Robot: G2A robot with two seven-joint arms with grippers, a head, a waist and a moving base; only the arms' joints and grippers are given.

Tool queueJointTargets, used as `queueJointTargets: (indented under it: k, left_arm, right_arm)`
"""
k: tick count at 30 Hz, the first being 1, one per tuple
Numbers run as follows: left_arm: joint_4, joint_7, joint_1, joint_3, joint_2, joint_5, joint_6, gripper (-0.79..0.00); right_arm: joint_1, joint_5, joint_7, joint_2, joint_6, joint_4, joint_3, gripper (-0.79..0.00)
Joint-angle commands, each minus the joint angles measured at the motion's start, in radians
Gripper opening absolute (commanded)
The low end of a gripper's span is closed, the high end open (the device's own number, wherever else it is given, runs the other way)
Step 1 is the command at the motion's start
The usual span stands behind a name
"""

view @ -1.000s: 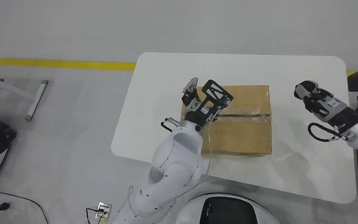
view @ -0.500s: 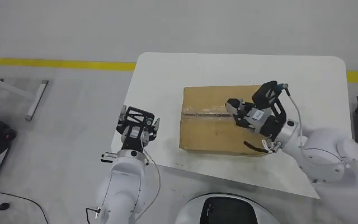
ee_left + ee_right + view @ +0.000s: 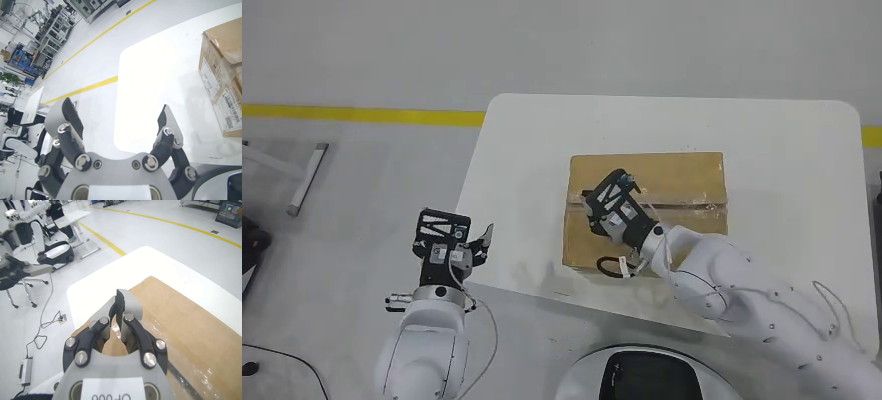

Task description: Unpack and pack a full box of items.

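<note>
Cardboard box (image 3: pixel 682 180) sits shut and taped about mid-worktop (image 3: pixel 522 150). My right jaws are pinched together with nothing in them, over the taped seam (image 3: pixel 702 205) at the box's left end. Left jaws gape wide, empty, off the worktop's left edge, well apart from the box

Scene is lit bright & even from overhead, only soft shadows are seen. Table (image 3: pixel 143 79) is blown out to flat white in both wrist views, esp. the left. Glare is picked up on the tape (image 3: pixel 157 330) across the box (image 3: pixel 189 313). Yellow floor lines (image 3: pixel 103 239) are bowed by fisheye distortion twd the edges.
</note>
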Motion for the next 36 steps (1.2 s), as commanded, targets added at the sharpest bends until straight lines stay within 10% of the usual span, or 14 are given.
queueJointTargets:
  k: [1, 36]
  left_arm:
    - [0.006, 0.004, -0.004, -0.005, 0.001, -0.010, -0.012, 0.000]
    - [0.105, 0.010, -0.162, 0.150, -0.003, -0.012, -0.091, 0.000]
  right_arm:
    - [0.008, -0.026, -0.003, -0.006, 0.007, 0.021, -0.014, -0.785]
    - [-0.387, -0.134, -0.021, 0.067, -0.258, -0.170, 0.461, -0.785]
